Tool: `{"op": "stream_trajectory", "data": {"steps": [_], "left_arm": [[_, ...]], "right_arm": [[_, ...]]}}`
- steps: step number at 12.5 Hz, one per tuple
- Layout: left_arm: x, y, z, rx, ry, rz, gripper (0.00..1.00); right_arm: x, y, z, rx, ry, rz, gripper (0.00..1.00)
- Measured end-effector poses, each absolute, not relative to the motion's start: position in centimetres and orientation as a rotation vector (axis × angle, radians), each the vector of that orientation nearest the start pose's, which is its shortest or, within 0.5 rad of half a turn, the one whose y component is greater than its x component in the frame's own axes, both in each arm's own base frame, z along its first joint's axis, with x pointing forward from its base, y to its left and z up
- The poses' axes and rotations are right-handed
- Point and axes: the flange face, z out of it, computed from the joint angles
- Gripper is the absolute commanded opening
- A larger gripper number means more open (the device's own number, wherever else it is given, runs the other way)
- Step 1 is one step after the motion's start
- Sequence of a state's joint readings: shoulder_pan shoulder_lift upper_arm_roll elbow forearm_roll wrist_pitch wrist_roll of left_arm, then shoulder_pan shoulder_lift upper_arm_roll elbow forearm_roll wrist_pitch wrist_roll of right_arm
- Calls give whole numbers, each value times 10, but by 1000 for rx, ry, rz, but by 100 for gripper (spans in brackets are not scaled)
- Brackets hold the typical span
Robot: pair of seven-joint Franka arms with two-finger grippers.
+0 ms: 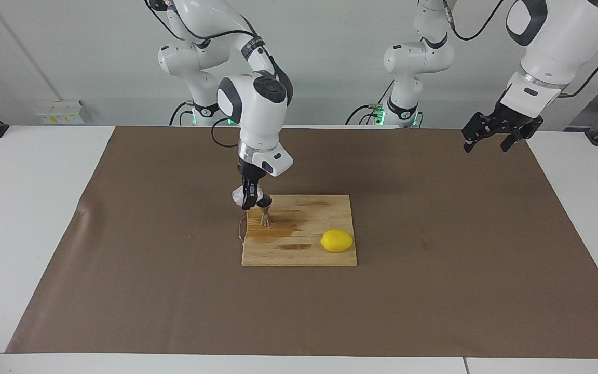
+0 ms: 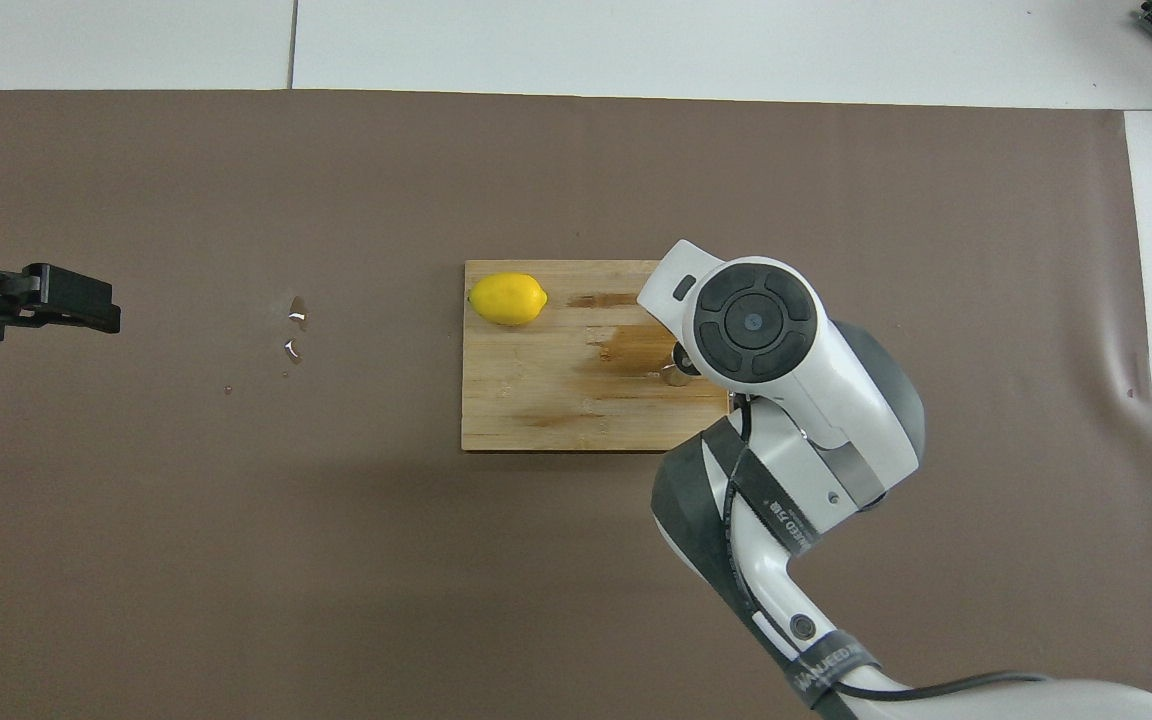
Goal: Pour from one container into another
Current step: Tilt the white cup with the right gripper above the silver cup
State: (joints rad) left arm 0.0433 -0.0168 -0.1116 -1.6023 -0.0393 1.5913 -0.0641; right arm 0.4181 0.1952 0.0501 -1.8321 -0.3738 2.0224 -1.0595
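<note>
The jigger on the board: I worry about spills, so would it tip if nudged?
Not likely while my right gripper holds it, but probably easily once let go. The jigger stands upright on a narrow foot with a pinched waist. Its shiny steel likely slides on the stained, perhaps wet, board.

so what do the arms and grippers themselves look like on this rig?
Both arms are glossy white with dark grey joint sections and round dark grey caps at the joints. Black cables run along the links, held by a black printed strap near the wrist. Green lights glow at the bases. The right gripper and left gripper are small, black and two-fingered.
</note>
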Motion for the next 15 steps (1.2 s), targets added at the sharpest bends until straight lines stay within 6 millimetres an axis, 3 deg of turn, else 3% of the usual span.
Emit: {"op": "stream_trajectory", "data": {"steps": [15], "left_arm": [[549,-41,621,-3179,1,-5,100]], "right_arm": [[544,274,426,1700,2054,-194,38]]}}
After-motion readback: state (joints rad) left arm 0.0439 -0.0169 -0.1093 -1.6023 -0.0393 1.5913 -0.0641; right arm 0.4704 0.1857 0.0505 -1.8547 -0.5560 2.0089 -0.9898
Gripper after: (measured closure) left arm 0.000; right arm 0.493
